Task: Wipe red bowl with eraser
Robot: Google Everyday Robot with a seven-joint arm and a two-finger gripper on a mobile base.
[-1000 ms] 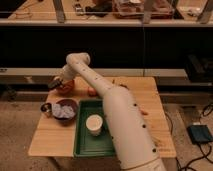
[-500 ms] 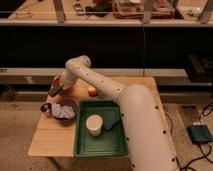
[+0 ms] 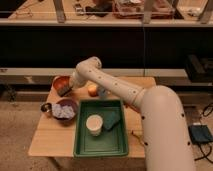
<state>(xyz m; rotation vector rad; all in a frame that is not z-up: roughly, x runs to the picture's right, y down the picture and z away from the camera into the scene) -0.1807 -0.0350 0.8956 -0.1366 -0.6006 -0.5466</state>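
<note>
Position: the red bowl (image 3: 60, 83) stands at the far left corner of the table (image 3: 52, 142), behind the purple bowl of cloth (image 3: 65, 110) and the small metal cup (image 3: 46, 107).

Gripper (image 3: 65, 91): at the red bowl's near right rim, reaching in from the right, touching or almost touching it. The tip reads as one dark mass. I cannot pick the eraser out of it, and I cannot tell whether the gripper is clamped on anything.

Governing relation: the bowl's hollow lies just left of and behind the tip. In my judgement the wipe calls for a short move that way, across the rim.

Change: half a second ago the gripper was already at the red bowl, at its near left side. It has since moved right across the red bowl.
</note>
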